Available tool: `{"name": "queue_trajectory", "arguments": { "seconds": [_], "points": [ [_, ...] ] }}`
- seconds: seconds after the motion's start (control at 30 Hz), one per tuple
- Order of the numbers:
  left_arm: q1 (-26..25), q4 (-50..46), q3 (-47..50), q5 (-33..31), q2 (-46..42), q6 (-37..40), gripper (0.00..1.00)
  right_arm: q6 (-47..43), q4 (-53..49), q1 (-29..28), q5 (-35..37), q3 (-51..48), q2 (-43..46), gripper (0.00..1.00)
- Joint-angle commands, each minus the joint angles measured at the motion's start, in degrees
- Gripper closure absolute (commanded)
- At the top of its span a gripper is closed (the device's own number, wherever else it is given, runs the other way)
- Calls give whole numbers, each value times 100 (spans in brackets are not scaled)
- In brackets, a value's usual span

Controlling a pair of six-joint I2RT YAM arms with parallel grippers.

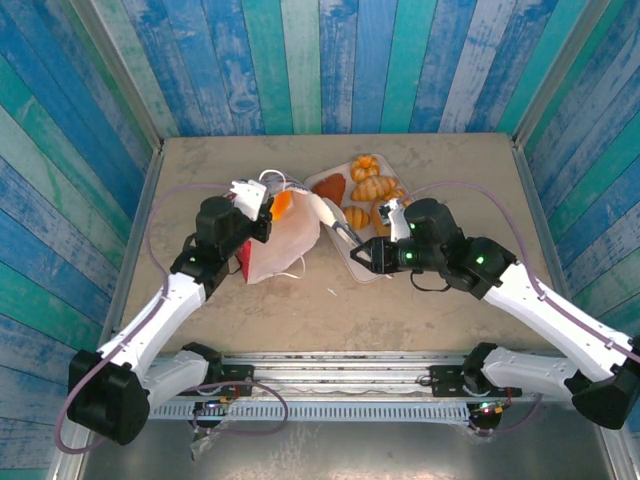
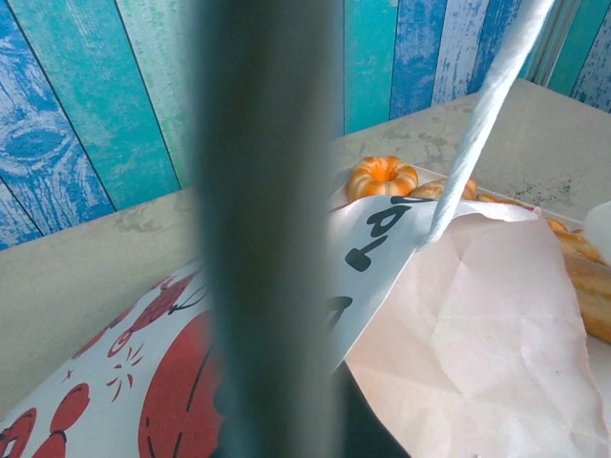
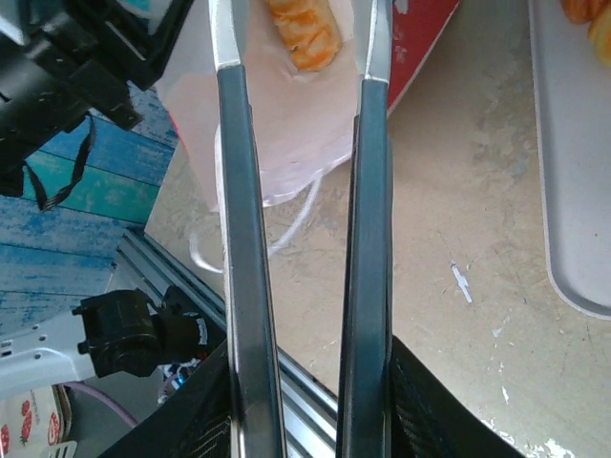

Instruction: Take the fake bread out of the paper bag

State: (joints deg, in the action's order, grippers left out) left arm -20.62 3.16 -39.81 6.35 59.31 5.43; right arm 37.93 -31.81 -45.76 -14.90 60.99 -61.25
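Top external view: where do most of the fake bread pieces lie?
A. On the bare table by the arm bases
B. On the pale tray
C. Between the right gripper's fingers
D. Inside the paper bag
B: several golden pieces of fake bread are grouped on the pale tray, to the right of the paper bag, where one orange piece shows.

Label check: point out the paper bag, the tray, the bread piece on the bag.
paper bag (image 1: 285,248): top view, pale side panel.
tray (image 3: 573,172): right wrist view, bare floor.
bread piece (image 3: 304,33): right wrist view, glossy top.
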Motion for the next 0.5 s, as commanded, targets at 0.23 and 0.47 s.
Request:
{"name": "queue_trajectory", "arguments": {
  "seconds": [0.23,0.47],
  "points": [
    [0,92,-156,92,106,-84,91,-219,-663,-621,210,551,-54,63],
    [-12,12,-186,34,13,-100,91,-393,-940,-695,31,943,-932,63]
  ]
}}
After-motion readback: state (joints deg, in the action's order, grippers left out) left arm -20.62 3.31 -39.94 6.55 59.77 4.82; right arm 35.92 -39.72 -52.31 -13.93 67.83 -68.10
